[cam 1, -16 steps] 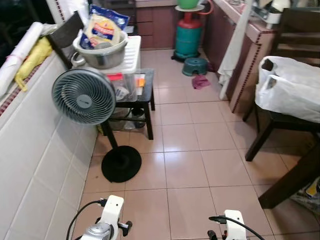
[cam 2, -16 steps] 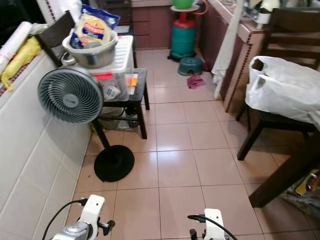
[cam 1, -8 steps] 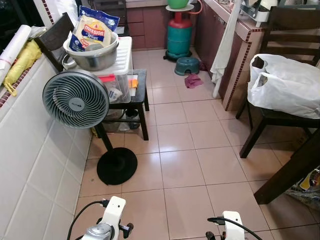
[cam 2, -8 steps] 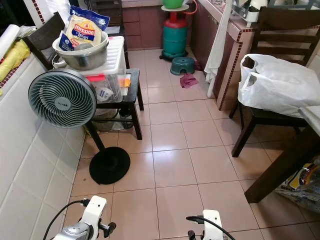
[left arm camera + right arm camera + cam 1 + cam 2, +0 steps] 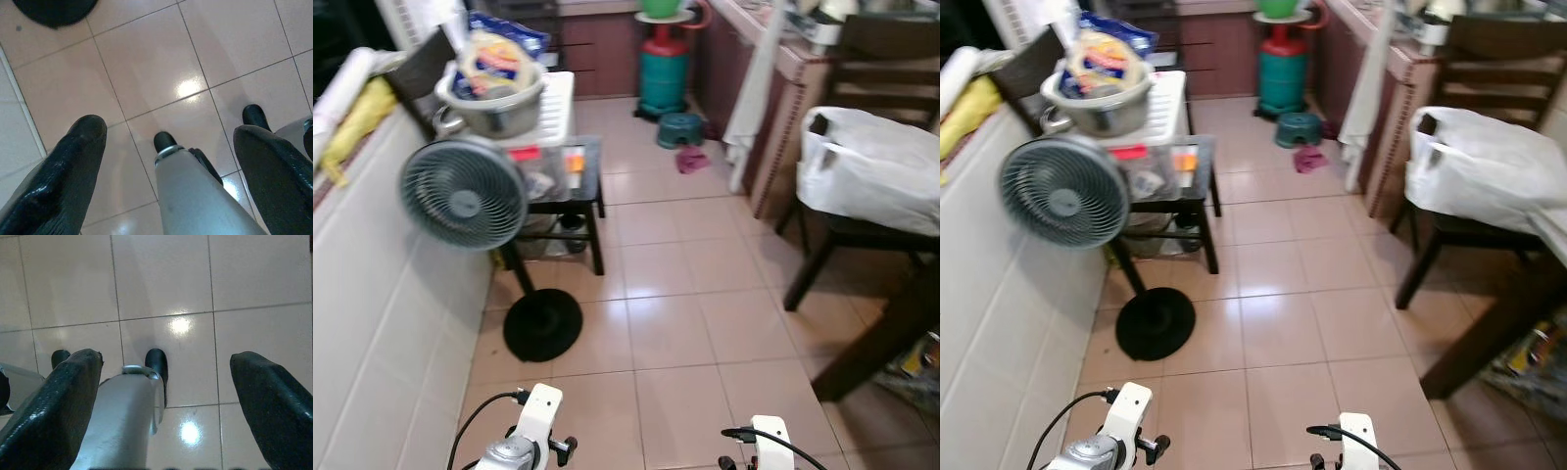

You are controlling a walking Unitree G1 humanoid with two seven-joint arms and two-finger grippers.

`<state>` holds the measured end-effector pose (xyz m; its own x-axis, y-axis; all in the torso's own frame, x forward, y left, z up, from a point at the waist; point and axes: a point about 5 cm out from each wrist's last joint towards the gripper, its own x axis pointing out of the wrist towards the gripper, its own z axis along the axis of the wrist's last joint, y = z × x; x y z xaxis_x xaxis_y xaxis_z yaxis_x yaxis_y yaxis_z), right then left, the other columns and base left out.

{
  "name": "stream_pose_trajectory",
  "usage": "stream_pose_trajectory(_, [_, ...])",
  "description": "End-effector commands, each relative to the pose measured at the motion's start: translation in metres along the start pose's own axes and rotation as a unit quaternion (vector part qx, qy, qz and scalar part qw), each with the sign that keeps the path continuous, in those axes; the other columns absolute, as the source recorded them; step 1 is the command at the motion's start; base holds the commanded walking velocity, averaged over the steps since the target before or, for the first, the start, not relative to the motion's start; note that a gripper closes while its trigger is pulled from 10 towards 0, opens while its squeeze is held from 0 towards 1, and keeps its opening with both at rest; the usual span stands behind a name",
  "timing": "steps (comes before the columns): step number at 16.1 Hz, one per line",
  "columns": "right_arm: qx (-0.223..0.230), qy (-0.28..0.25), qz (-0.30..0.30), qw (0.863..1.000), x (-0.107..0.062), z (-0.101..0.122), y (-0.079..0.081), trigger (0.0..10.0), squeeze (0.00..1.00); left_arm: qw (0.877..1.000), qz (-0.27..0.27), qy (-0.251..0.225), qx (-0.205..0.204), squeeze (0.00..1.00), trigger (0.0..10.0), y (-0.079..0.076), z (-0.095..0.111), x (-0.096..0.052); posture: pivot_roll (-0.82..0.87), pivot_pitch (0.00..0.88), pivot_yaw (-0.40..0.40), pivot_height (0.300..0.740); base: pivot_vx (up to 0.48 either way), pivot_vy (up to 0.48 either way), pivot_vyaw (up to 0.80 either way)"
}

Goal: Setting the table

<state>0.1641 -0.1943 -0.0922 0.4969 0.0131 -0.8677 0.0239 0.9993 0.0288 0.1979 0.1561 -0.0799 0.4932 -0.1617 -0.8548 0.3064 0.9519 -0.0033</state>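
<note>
Head views, blurred: a standing fan beside a small black desk, a white bag on a chair; both arms hang low. Left wrist view: left gripper spread wide over the floor tiles. Right wrist view: right gripper equally wide, empty.

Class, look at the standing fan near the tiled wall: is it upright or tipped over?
Upright. The standing fan has its round black base flat on the floor tiles, with the pole rising to the grille head. Whether it is running, I cannot tell.
</note>
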Motion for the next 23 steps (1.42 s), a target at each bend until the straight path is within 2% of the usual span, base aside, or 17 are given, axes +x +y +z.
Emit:
stream_pose_trajectory(1, [-0.005, 0.004, 0.0, 1.0, 0.0, -0.002, 0.001, 10.0, 0.0, 1.0, -0.001, 0.011, 0.004, 0.0, 10.0, 0.002, -0.005, -0.001, -0.09, 0.0, 0.063, 0.74, 0.0, 0.0, 0.0])
stream_pose_trajectory(18, [-0.006, 0.012, 0.008, 1.0, 0.0, -0.006, 0.004, 10.0, 0.0, 0.999, -0.001, 0.024, 0.032, 0.0, 10.0, 0.002, -0.006, -0.001, -0.11, 0.0, 0.072, 0.74, 0.0, 0.307, 0.0])
stream_pose_trajectory(23, [-0.018, 0.018, 0.001, 1.0, -0.003, -0.014, -0.007, 10.0, 0.0, 1.0, -0.007, 0.007, 0.023, 0.0, 10.0, 0.003, 0.0, -0.001, -0.11, 0.0, 0.072, 0.74, 0.0, 0.0, 0.0])
